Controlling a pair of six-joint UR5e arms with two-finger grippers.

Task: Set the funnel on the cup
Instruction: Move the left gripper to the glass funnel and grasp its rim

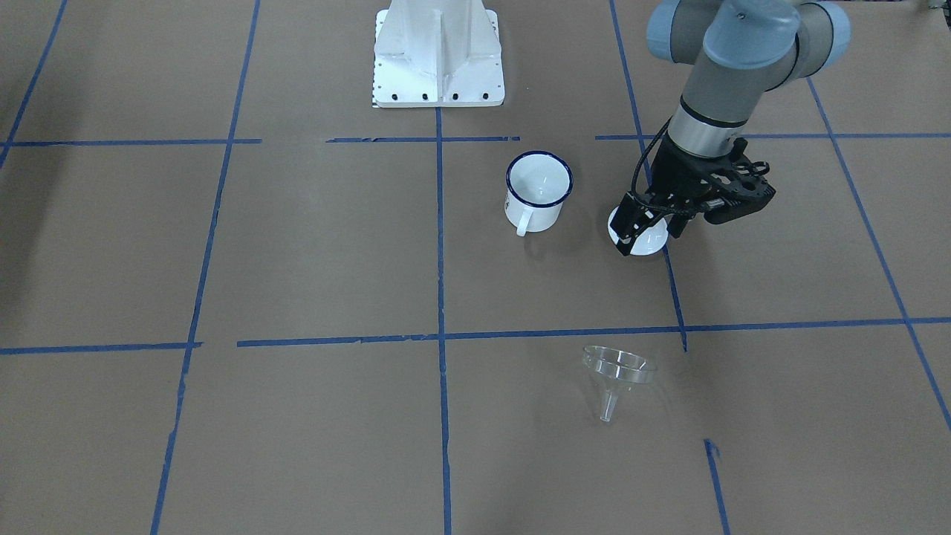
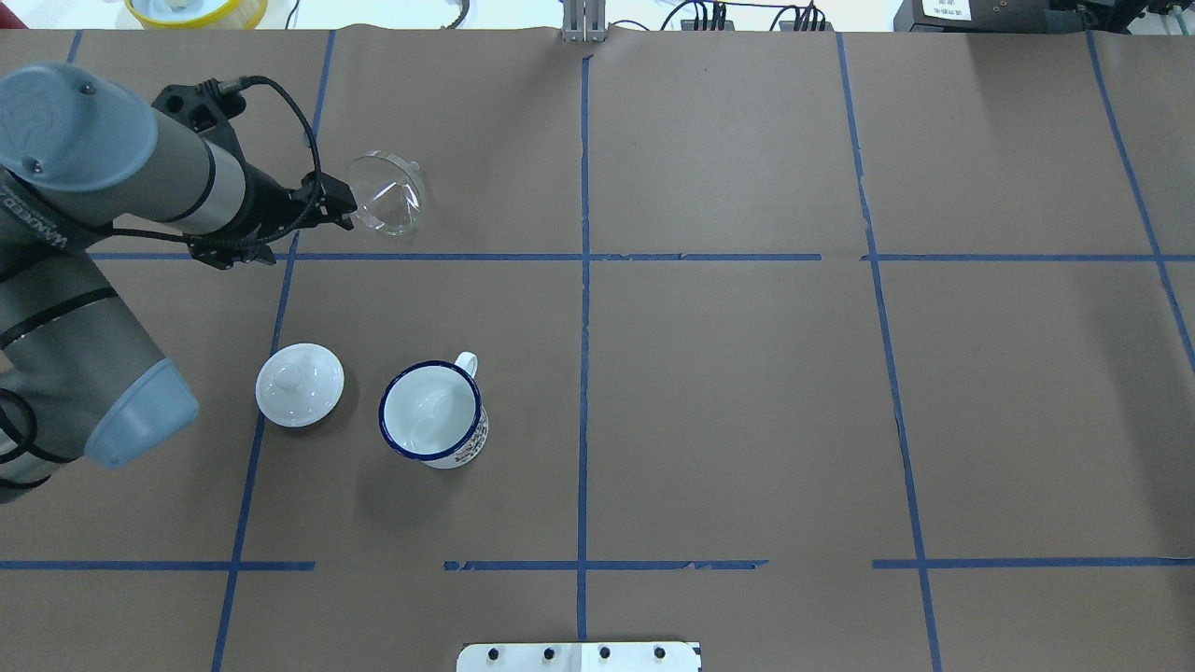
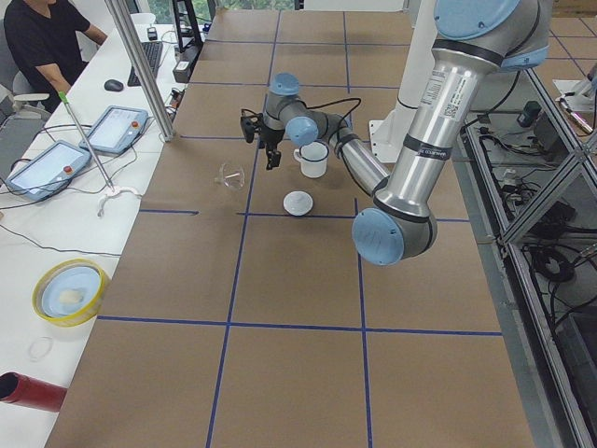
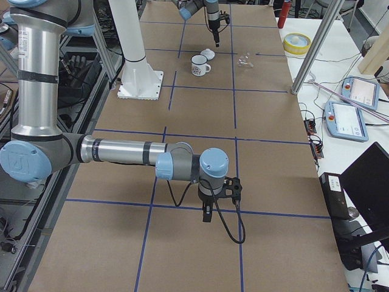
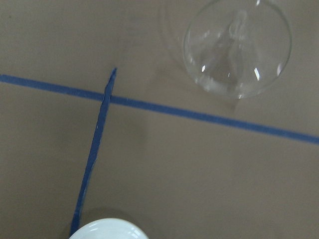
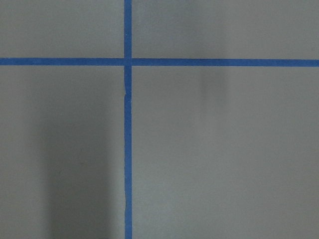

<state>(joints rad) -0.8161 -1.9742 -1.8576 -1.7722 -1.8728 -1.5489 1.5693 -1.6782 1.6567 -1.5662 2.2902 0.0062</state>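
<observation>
The clear funnel [image 1: 619,369] lies on its side on the brown paper, spout pointing away from the robot. It also shows in the overhead view [image 2: 386,193] and at the top right of the left wrist view [image 5: 237,47]. The white mug with the blue rim [image 1: 539,189] [image 2: 432,413] stands upright and empty, apart from the funnel. My left gripper [image 1: 648,241] hangs above the table between the lid and the funnel; its jaws look open and empty [image 2: 341,207]. My right gripper [image 4: 206,216] is far off at the other end; it is open and empty.
A white round knobbed lid [image 2: 300,384] lies next to the mug on its left, partly under my left gripper in the front view [image 1: 657,244]. The robot's white base [image 1: 438,56] stands behind the mug. Blue tape lines [image 2: 583,280] cross the paper.
</observation>
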